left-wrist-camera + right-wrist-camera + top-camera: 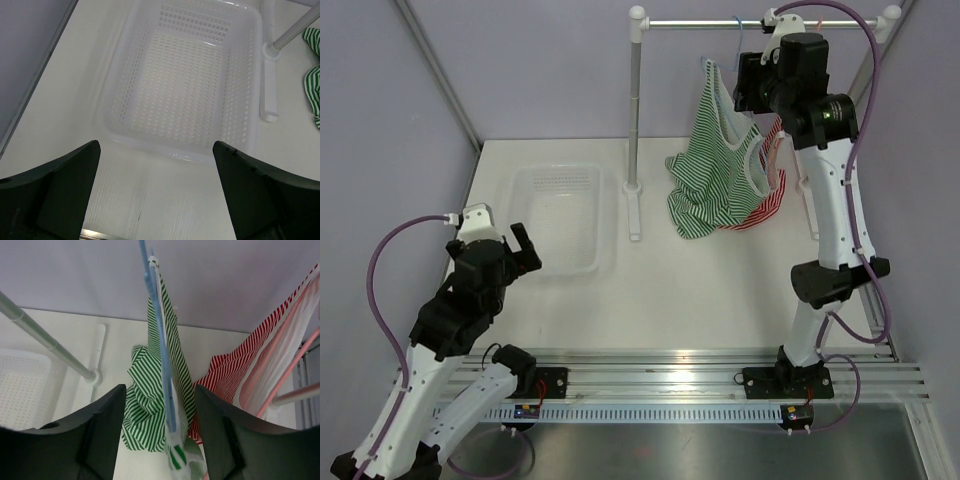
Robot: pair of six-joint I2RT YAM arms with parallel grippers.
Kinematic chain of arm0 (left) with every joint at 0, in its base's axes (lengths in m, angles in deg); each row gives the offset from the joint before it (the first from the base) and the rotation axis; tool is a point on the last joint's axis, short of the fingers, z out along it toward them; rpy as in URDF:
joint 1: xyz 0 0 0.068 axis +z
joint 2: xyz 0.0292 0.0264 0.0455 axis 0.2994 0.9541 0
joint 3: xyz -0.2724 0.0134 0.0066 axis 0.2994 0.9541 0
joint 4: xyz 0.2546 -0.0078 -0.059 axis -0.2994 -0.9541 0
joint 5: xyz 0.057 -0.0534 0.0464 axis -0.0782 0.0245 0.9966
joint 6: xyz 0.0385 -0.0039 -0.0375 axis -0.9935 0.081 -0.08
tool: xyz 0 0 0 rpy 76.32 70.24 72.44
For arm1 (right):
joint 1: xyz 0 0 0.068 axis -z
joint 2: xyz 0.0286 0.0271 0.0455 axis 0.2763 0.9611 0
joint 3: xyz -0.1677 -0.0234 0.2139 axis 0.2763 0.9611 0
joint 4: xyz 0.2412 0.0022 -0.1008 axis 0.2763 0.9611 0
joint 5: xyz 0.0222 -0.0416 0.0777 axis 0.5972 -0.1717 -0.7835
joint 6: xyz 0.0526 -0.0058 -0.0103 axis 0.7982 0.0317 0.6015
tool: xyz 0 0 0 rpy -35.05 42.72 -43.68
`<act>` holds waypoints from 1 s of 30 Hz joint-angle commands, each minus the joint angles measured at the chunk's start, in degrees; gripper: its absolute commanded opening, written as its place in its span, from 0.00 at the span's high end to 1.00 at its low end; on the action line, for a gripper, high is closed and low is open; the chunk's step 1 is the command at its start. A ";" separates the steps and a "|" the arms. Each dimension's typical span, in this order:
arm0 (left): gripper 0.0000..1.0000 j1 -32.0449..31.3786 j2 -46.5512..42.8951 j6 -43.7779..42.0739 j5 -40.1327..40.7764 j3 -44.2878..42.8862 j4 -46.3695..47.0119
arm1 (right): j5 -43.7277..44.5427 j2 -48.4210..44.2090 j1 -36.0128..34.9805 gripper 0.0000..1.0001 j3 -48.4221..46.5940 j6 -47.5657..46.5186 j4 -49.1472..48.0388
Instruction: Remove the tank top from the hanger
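Pale lilac walls close in a white surface [670, 290] with a clothes rack along its far edge. The green-striped tank top [710, 170] is at the far right, draped on a blue hanger [157, 340] hooked over the rail [700, 24]. One strap sits high on the hanger while the body sags in a bunch to the left. I cannot tell whether its hem reaches the surface.

Just right of it, a red-striped garment [765, 205] hangs on a pink hanger [285, 375], and the two fabrics touch lower down. I judge that crowding is why I have come in from above and between them.

The right pincer [159, 390] is partly open and closing and holds nothing. In the wrist view its fingers straddle the blue hanger and the green cloth, which looks to me like the set-up for pinching the strap and sliding it off. The right arm is raised nearly to full reach, its forearm steep and its wrist bent over just under the rail.

Left of the rack's post [634, 110] sits a white perforated basket [525, 190], which I take as the likely drop spot. The left pincer [156, 145] is spread wide and also empty, pointing at the basket's near wall. That arm is folded low at the near left, well apart from the clothes and out of the right arm's way.
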 commanded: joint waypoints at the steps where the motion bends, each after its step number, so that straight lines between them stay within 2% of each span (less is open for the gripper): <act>1: 0.01 -0.22 0.85 -1.18 -1.31 0.38 4.08 | -5.75 4.05 2.71 0.38 -5.95 -1.39 1.45; 3: 0.01 -0.22 1.20 -1.44 -1.40 0.47 4.17 | -6.54 5.46 3.24 0.41 -6.31 -1.83 1.36; 6: 0.01 -0.22 1.82 -1.88 -1.66 0.47 4.34 | -9.69 7.40 3.33 0.58 -6.83 -2.36 1.80; 7: 0.01 -0.22 1.90 -2.15 -1.92 0.47 4.52 | -10.40 7.93 3.33 0.67 -6.83 -2.45 1.80; 9: 0.01 -0.13 2.34 -2.24 -2.27 0.47 4.78 | -11.37 8.11 3.24 0.80 -7.01 -2.45 1.89; 12: 0.01 0.31 2.78 -2.50 -2.98 0.47 4.78 | -11.73 7.50 3.33 0.91 -7.10 -2.36 1.18; 13: 0.01 0.49 2.87 -2.50 -3.15 0.47 4.87 | -11.73 6.97 3.24 1.00 -7.27 -2.19 0.49; 19: 0.01 0.75 3.92 -2.41 -7.10 -0.93 5.31 | -12.43 4.24 3.24 1.00 -8.59 -0.96 -1.80; 24: 0.01 0.66 6.12 -2.06 -11.67 -5.49 5.14 | -13.22 1.53 3.33 1.00 -9.39 1.59 -2.86; 29: 0.01 0.40 9.46 -0.48 -16.06 -11.03 5.22 | -17.79 -3.57 3.24 1.00 -2.81 4.58 -2.68; 30: 0.01 0.23 10.07 0.39 -16.77 -12.26 5.31 | -18.32 -6.45 3.24 1.00 1.73 6.15 -3.21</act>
